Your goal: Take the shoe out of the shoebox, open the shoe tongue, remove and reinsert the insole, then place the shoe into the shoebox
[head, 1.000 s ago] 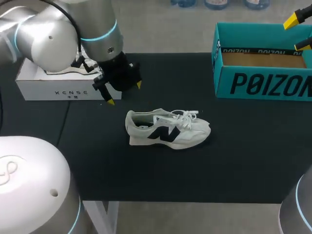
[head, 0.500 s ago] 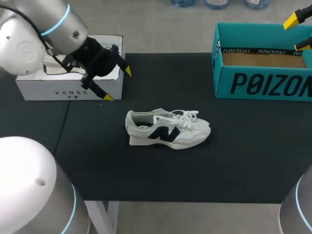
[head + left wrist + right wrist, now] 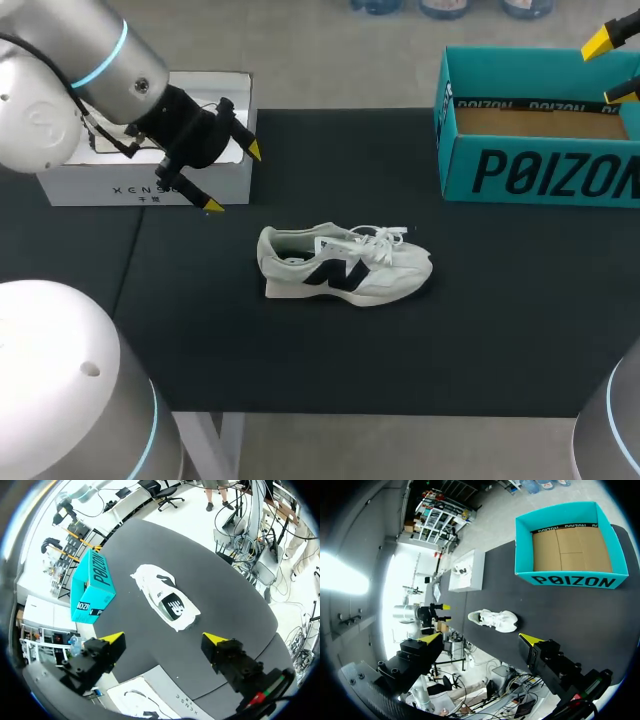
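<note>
White shoe, just one, sits on the black table, well apart from the one teal shoebox. One white box is by the left gripper. It and the right gripper are spread wide, holding nothing

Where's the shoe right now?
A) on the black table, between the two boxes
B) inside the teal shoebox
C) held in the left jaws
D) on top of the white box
A: the shoe lies on the black table, apart from both the white box and the teal shoebox, whose inside shows only bare cardboard.
</note>
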`<move>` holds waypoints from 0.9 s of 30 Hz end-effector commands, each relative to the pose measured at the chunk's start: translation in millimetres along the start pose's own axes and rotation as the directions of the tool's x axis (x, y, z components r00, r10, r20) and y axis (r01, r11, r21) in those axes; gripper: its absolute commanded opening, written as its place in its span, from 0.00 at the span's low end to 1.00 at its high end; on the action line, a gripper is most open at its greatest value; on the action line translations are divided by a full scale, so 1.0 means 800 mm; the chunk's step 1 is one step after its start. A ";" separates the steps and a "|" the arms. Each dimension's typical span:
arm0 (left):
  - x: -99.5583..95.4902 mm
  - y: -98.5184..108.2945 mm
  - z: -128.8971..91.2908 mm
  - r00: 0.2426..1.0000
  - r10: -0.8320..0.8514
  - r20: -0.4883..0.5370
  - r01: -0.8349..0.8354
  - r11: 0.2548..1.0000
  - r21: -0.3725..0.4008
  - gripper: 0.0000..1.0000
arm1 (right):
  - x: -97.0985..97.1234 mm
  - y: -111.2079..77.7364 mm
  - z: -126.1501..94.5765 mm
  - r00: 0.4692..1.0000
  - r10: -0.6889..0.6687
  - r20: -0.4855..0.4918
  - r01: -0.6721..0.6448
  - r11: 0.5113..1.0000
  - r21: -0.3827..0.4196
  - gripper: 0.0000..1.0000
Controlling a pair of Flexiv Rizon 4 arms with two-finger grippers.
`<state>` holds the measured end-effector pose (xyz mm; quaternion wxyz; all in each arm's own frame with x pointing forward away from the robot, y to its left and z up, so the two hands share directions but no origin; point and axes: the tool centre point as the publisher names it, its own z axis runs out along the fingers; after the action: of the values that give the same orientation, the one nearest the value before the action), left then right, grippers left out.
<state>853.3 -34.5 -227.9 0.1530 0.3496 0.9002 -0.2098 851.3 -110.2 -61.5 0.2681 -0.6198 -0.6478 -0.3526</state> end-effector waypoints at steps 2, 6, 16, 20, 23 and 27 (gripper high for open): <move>0.002 -0.013 0.018 0.986 -0.165 -0.004 0.163 0.970 0.180 1.00 | 0.000 0.002 0.000 1.000 0.001 0.003 -0.001 1.000 0.003 1.00; 0.008 -0.025 0.026 0.946 -0.311 -0.087 0.323 0.905 0.276 1.00 | 0.000 0.002 0.000 1.000 0.001 0.003 -0.001 1.000 0.003 1.00; 0.033 -0.028 0.016 0.846 -0.499 -0.188 0.532 0.810 0.246 1.00 | 0.000 0.002 0.000 1.000 0.001 0.003 -0.001 1.000 0.003 1.00; 0.051 -0.028 0.019 0.809 -0.548 -0.215 0.587 0.777 0.228 1.00 | 0.000 0.002 0.000 1.000 0.001 0.003 -0.001 1.000 0.003 1.00; 0.051 -0.028 0.019 0.809 -0.548 -0.215 0.587 0.777 0.228 1.00 | 0.000 0.002 0.000 1.000 0.001 0.003 -0.001 1.000 0.003 1.00; 0.051 -0.028 0.019 0.809 -0.548 -0.215 0.587 0.777 0.228 1.00 | 0.000 0.002 0.000 1.000 0.001 0.003 -0.001 1.000 0.003 1.00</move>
<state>810.3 -33.6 -251.5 -0.0306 0.0930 0.9320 -0.3489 851.3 -110.3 -61.5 0.2681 -0.6198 -0.6478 -0.3526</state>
